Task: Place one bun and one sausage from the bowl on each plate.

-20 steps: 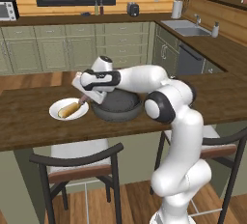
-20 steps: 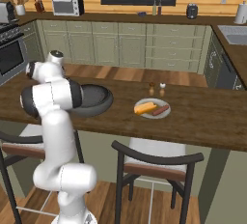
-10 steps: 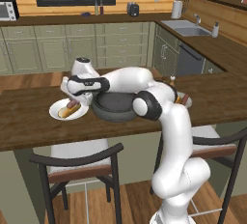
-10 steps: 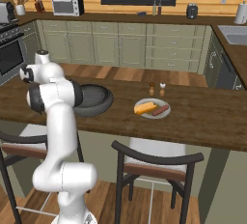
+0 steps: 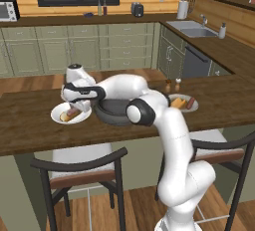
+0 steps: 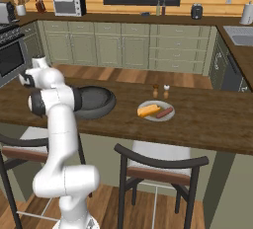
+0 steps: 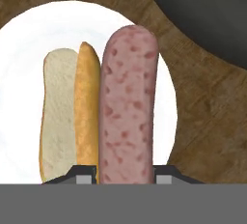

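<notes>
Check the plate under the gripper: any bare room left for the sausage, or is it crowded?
The sausage is shut in the gripper above the left plate. The bun covers the plate's middle. Bare white remains in the strip between the bun and the rim toward the bowl, and on the bun's far side.

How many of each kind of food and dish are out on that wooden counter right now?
Buns: 2, one on the left plate, one on the right plate
Sausages: 2, one over the left plate in the pincer, one on the right plate
White plates: 2
Dark bowl: 1
Small shakers: 2
Total: 9
</notes>
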Tool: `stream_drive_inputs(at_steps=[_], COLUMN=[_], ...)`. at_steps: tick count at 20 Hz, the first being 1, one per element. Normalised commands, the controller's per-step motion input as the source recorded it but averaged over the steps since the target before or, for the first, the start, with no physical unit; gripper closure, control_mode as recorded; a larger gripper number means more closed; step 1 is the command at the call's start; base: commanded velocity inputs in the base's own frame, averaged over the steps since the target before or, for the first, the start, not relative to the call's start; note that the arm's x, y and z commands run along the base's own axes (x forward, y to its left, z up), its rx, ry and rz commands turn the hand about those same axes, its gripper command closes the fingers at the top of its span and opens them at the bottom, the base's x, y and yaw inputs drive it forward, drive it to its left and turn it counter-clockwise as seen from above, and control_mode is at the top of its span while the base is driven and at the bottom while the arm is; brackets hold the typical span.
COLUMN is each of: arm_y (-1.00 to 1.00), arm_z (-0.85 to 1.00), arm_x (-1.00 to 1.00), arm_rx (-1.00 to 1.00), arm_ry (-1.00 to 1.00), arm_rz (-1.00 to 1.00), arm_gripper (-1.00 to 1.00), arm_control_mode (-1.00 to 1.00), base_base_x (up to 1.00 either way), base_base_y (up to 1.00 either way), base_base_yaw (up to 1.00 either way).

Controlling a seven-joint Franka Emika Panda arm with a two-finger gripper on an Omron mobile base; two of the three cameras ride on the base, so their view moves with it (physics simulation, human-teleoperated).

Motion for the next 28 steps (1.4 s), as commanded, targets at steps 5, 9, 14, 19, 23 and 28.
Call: stream_drive_inputs(at_steps=[5, 9, 14, 19, 23, 28], arm_y=[-0.18, 0.0, 0.0, -0.3, -0.9, -1.0], arm_z=[-0.55, -0.28, 0.0, 0.53, 0.76, 0.2], arm_x=[0.11, 0.03, 0.07, -0.39, -1.0, -1.0], arm_rx=[0.0, 0.0, 0.04, 0.09, 0.11, 0.13], arm_ry=[-0.05, -0.08, -0.09, -0.13, -0.09, -0.01], arm_rz=[0.0, 0.0, 0.0, 0.0, -0.02, -0.07], arm_gripper=[1.0, -1.0, -1.0, -1.0, -1.0, -1.0], arm_control_mode=[-1.0, -1.0, -1.0, -1.0, -1.0, -1.0], base_base_x=[0.0, 0.0, 0.0, 0.0, 0.0, 0.0], base_base_y=[0.0, 0.0, 0.0, 0.0, 0.0, 0.0], base_base_yaw=[0.0, 0.0, 0.0, 0.0, 0.0, 0.0])
